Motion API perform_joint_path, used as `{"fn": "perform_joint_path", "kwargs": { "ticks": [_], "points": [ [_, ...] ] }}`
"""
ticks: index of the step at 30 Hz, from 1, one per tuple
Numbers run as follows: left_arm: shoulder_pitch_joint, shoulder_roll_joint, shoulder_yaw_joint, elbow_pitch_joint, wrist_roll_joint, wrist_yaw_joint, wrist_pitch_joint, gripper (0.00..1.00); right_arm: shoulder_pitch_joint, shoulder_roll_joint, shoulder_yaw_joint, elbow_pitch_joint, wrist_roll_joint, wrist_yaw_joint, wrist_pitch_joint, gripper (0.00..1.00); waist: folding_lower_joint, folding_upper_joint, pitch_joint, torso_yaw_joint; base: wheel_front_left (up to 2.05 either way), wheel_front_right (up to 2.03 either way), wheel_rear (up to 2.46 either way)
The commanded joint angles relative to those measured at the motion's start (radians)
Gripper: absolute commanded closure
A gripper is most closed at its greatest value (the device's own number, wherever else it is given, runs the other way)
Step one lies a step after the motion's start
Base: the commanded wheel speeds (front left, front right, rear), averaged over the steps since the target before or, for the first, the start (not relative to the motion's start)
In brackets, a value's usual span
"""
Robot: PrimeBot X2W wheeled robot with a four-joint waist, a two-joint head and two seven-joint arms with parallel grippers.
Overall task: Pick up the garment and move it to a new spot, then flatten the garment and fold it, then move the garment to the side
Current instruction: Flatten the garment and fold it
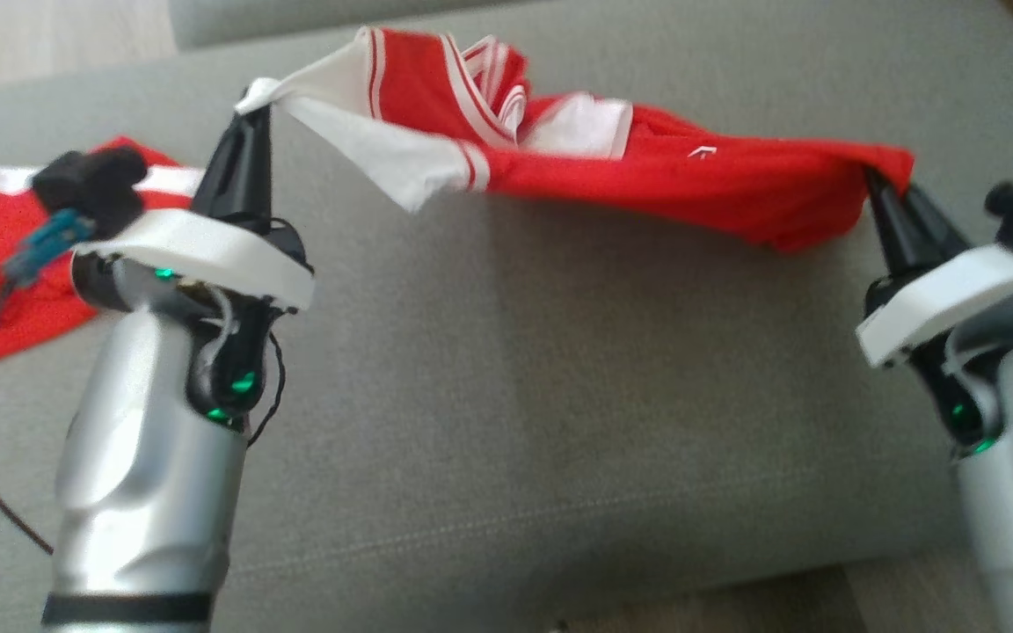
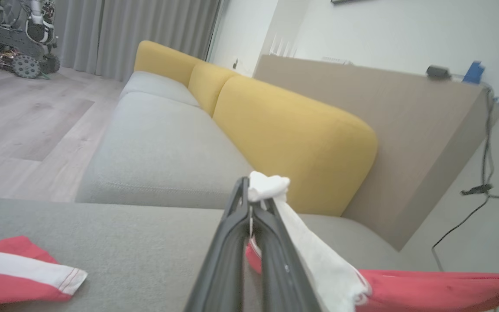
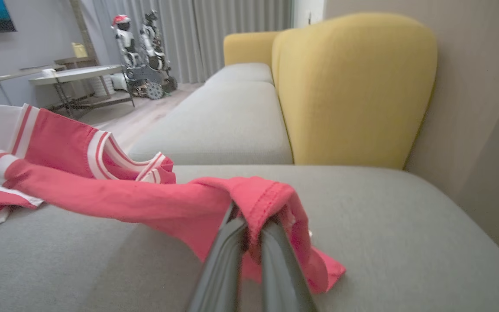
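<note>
**Garment aloft, folding not yet begun**

It hangs stretched over the grey cushion, ten o'clock to three o'clock in the head view. Left gripper pinches its white corner, right gripper clamps the red hem. Placing, flattening, folding, moving aside remain.

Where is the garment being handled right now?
In the head view the garment is strung across the upper middle, over the grey sofa seat, its white end pinched by the left gripper and its red end by the right gripper.

Head above, wrists low along sofa
</note>
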Motion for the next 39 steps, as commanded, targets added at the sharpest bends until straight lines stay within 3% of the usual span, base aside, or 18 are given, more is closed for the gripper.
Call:
{"fn": "perform_joint_path", "kwargs": {
  "ticks": [1, 10, 18, 24, 28, 32, 35, 39],
  "points": [
    [-0.002, 0.020, 0.052, -0.092, -0.040, -0.003, 0.032, 1.00, -0.046, -0.036, 0.033, -0.055, 0.024, 0.006, 0.019, 1.00, 0.0000, 0.0000, -0.062, 0.022, 0.00, 0.00, 0.00],
    [0.144, -0.007, 0.142, -0.428, -0.231, 0.103, 0.194, 1.00, -0.134, -0.169, 0.122, -0.126, 0.167, 0.006, 0.164, 1.00, 0.0000, 0.0000, -0.171, 0.048, 0.00, 0.00, 0.00],
    [0.246, -0.017, 0.151, -0.653, -0.294, 0.195, 0.275, 1.00, -0.133, -0.282, 0.133, -0.190, 0.352, 0.006, 0.424, 1.00, 0.0000, 0.0000, -0.218, 0.060, 0.00, 0.00, 0.00],
    [0.243, 0.007, 0.161, -0.719, -0.284, 0.246, 0.327, 1.00, -0.137, -0.302, 0.076, -0.251, 0.407, 0.006, 0.558, 1.00, 0.0000, 0.0000, -0.199, 0.054, 0.00, 0.00, 0.00],
    [0.139, 0.040, 0.148, -0.667, -0.280, 0.263, 0.399, 1.00, -0.224, -0.240, 0.004, -0.240, 0.423, 0.006, 0.616, 1.00, 0.0000, 0.0000, -0.142, 0.043, 0.00, 0.00, 0.00],
    [-0.068, 0.059, 0.131, -0.507, -0.271, 0.271, 0.451, 1.00, -0.387, -0.174, -0.004, -0.168, 0.385, 0.006, 0.639, 1.00, 0.0000, 0.0000, -0.046, 0.033, 0.00, 0.00, 0.00],
    [-0.278, 0.068, 0.114, -0.355, -0.238, 0.262, 0.442, 1.00, -0.560, -0.124, -0.013, -0.076, 0.330, 0.006, 0.572, 1.00, 0.0000, 0.0000, 0.047, 0.023, 0.00, 0.00, 0.00],
    [-0.567, 0.053, 0.123, -0.145, -0.197, 0.249, 0.335, 1.00, -0.795, -0.065, -0.020, 0.092, 0.224, 0.006, 0.369, 1.00, 0.0000, 0.0000, 0.151, 0.015, 0.00, 0.00, 0.00]
  ]
}}
